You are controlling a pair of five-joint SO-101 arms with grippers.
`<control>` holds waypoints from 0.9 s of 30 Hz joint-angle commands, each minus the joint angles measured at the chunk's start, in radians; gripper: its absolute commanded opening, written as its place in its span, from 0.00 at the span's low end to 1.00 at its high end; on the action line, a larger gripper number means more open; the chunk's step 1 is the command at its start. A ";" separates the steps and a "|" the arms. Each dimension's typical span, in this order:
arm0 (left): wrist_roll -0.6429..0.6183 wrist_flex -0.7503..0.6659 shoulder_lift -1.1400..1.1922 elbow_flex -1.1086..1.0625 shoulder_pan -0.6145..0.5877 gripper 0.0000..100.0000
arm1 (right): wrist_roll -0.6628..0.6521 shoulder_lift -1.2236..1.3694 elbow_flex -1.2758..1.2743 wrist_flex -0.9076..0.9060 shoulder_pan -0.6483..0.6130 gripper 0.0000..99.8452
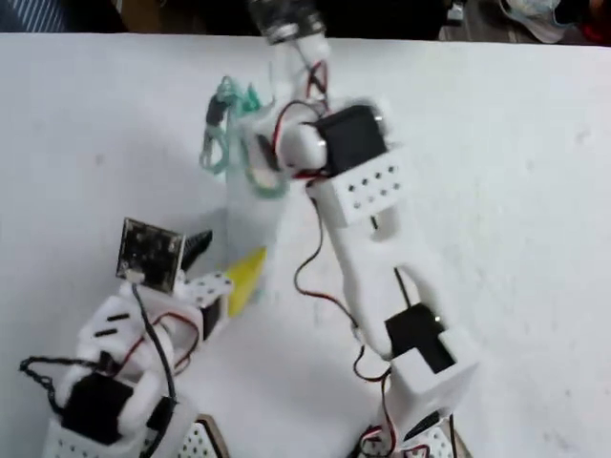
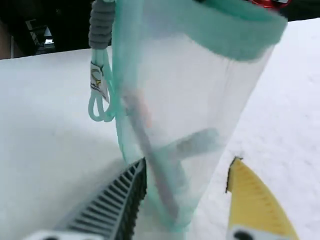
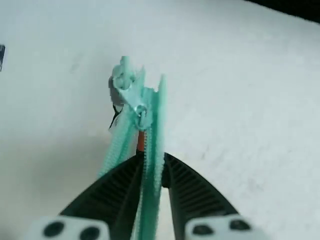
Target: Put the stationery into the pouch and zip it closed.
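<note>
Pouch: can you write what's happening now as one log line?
pouch: stationery inside | right gripper: shut on zipper edge | left gripper: open around other end | zipped: cannot tell

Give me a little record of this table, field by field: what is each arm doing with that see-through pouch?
Pouch: translucent plastic pouch with mint-green trim, held up over the white table
Contents: pens, seen through its wall
Left tool: open, black and yellow fingers either side of one end of the pouch
Right tool: shut on the mint zipper band at the other end, close to the metal zipper slider
Zip: cannot tell how far closed
</note>
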State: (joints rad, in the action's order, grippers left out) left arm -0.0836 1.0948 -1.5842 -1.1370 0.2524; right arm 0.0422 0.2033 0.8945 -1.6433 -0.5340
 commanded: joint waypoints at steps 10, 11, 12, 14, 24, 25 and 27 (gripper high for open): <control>0.009 0.009 -0.165 0.087 -0.265 0.28 | -0.591 -0.047 0.126 -0.068 0.041 0.02; 0.008 0.012 -0.211 0.087 -0.294 0.28 | -0.592 -0.062 0.126 -0.068 0.041 0.02; 0.005 0.017 -0.249 0.092 -0.320 0.28 | -0.595 -0.082 0.126 -0.067 0.041 0.02; 0.002 0.011 -0.262 0.092 -0.355 0.28 | -0.595 -0.130 0.126 -0.067 0.039 0.02; -0.044 0.003 -0.237 0.095 -0.372 0.28 | -0.651 -0.372 0.095 -0.074 0.004 0.02; -0.049 0.003 -0.237 0.095 -0.372 0.28 | -0.651 -0.387 0.069 -0.074 0.004 0.02; -0.049 0.005 -0.237 0.095 -0.369 0.28 | -0.652 -0.418 -0.018 -0.074 0.002 0.02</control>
State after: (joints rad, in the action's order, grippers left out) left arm -0.1158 1.1132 -1.8251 -1.0925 -0.1082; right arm -0.5961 -0.1419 0.9360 -1.7001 -0.5217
